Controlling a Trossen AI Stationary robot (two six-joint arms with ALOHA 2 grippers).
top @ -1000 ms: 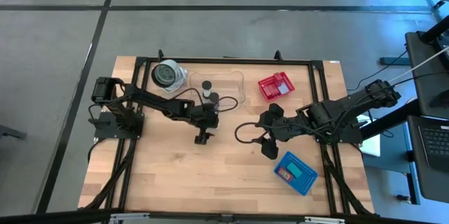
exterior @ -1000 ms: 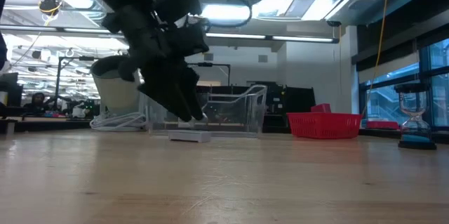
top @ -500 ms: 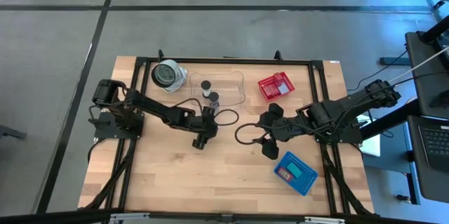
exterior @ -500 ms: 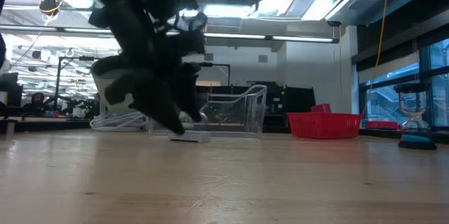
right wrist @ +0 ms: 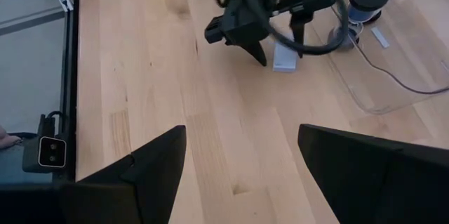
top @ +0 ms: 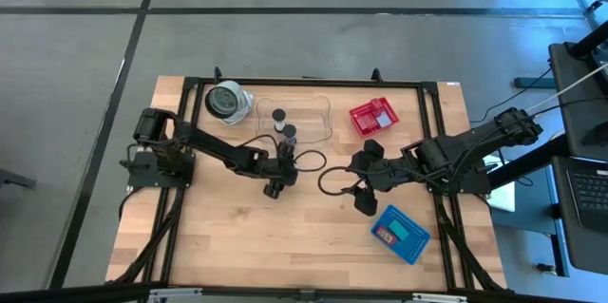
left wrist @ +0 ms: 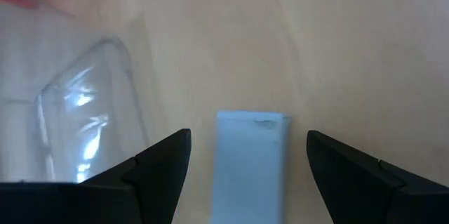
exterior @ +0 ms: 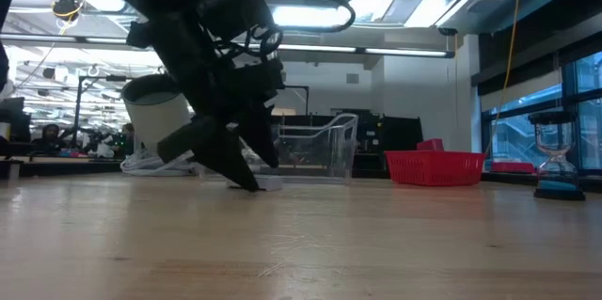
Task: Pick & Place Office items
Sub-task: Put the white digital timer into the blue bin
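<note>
the left gripper (left wrist: 245, 175) hangs with jaws apart, straddling a pale-blue block (left wrist: 250, 162) lying flat on the bench (top: 285, 236) just beside the clear tray (left wrist: 77, 119). best to centre first, sink until both fingers flank it, then close squarely. the right gripper (right wrist: 242, 164) waits, jaws apart.

2 black jointed arms — looped black cables, wedge-shaped dark jaws

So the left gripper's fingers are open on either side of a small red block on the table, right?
Not red. In the left wrist view the block is pale blue. The rest holds: the left gripper is open, one finger on each side of it, on the table.
</note>
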